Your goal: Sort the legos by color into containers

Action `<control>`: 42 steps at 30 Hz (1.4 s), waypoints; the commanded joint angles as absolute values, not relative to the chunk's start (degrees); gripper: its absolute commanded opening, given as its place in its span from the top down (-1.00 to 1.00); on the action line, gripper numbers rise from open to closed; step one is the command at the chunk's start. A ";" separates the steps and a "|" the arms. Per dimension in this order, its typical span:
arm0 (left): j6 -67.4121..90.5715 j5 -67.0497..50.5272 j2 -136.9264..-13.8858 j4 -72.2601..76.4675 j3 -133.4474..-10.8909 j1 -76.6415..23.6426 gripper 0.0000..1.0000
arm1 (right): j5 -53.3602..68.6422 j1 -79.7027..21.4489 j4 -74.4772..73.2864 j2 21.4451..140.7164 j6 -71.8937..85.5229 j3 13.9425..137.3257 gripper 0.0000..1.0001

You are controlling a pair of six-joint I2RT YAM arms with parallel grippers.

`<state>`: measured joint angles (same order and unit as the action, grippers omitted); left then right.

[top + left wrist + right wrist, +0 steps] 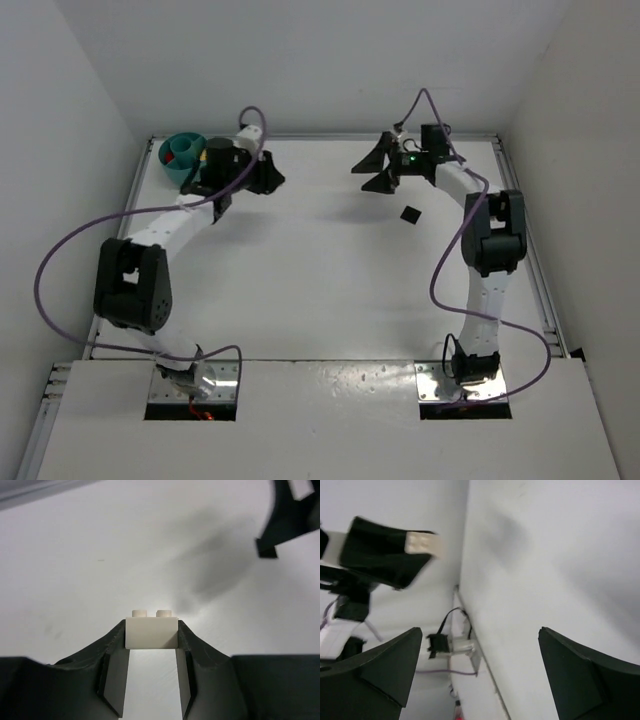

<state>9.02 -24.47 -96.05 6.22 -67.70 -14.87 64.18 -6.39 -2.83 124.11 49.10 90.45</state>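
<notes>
- L gripper [151, 636]: clenched on a cream brick [151, 630]. One finger [114, 652] presses each short end.
- The cream brick sits right at the L fingertips, studs up, its top edge just clear of the tips. Its far face looks out ahead of the fingers.
- Can't tell from the L wrist view how far the brick is off the table [100, 560].
- R gripper [480, 675]: released, fingers [375, 670] spread wide, gripping nothing. Bare table & the L arm's base mount show in the gap.
- In the R wrist view the L gripper & its cream brick sit ahead of the R fingers, up & to the left, apart from them.
- In the top view L gripper [272, 180] & R gripper [372, 168] point tip to tip w/ a clear gap between.
- Black brick [410, 213]: lies on the table behind the R fingertips, on the side toward the R arm's base. It's near them but not touching.
- Bowl [172, 173]: teal, behind the L fingers at the wrist end, on the side away from the R gripper. The L wrist overlaps its rim in the top view.
- Red & yellow bits show inside the bowl. Too small to tell which compartments.
- The cream brick is well clear of the bowl, out at the opposite end of the L gripper.
</notes>
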 commanded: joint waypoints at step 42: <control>11.16 -6.50 -119.70 -5.80 -106.69 13.45 0.82 | 8.88 -1.67 -32.17 97.21 -7.38 77.52 -0.99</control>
<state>11.92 -6.55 -118.21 -7.46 -101.86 12.95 9.23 -1.63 -32.34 99.37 -6.46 77.56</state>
